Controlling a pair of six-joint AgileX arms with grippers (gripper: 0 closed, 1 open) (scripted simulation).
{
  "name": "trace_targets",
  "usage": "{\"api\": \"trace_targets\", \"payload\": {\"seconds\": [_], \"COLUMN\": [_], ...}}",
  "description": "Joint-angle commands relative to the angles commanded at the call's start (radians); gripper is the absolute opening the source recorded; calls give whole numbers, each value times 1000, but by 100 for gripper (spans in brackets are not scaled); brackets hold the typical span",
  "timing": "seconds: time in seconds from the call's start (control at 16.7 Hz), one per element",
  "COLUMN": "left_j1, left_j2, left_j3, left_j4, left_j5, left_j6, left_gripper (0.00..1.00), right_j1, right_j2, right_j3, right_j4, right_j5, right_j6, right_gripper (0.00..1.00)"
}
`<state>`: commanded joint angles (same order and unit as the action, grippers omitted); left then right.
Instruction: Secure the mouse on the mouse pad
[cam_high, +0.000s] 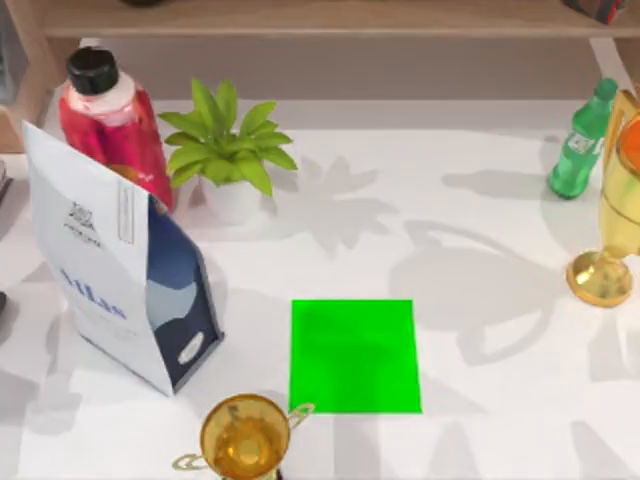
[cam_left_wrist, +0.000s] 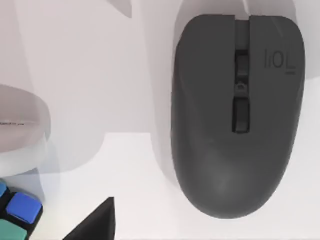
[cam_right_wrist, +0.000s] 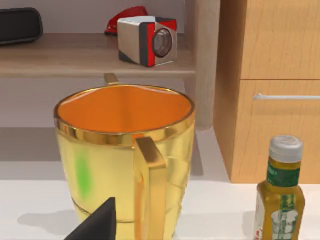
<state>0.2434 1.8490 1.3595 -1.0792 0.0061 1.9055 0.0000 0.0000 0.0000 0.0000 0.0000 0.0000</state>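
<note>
One mouse (cam_left_wrist: 235, 115) lies free on the white table under your left wrist camera, its grip state untellable, while the pad (cam_high: 354, 356) waits bare near the front edge.

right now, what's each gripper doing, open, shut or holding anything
Left gripper: above the dark grey mouse; state cannot be told.
Right gripper: near the gold trophy cup; state cannot be told.

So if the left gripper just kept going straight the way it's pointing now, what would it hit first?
Most likely the dark grey mouse, which lies on the white table straight ahead in the left wrist view. One dark fingertip of the gripper shows at the frame's edge; how far off the mouse is can't be judged.
</note>
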Motion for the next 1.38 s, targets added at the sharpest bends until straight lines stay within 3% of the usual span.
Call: {"api": "trace_targets", "payload": {"seconds": [0.24, 0.72, 1.08, 1.38], "left_j1": [-14, -10, 1, 1], "left_j2": [4, 133, 162, 162], "left_j3": [-39, -212, -211, -211], "left_j4": [43, 340, 373, 373], "left_j5": [0, 0, 1, 1], "left_j6": [-13, -9, 3, 3], "left_gripper": [100, 100, 100, 62], "right_j1": [0, 0, 0, 0], "right_j2": [0, 0, 0, 0], "right_j3": [0, 0, 0, 0], "right_j4": [0, 0, 0, 0], "right_j5": [0, 0, 0, 0], "right_j6": [0, 0, 0, 0], "right_gripper": [100, 100, 100, 100]}}
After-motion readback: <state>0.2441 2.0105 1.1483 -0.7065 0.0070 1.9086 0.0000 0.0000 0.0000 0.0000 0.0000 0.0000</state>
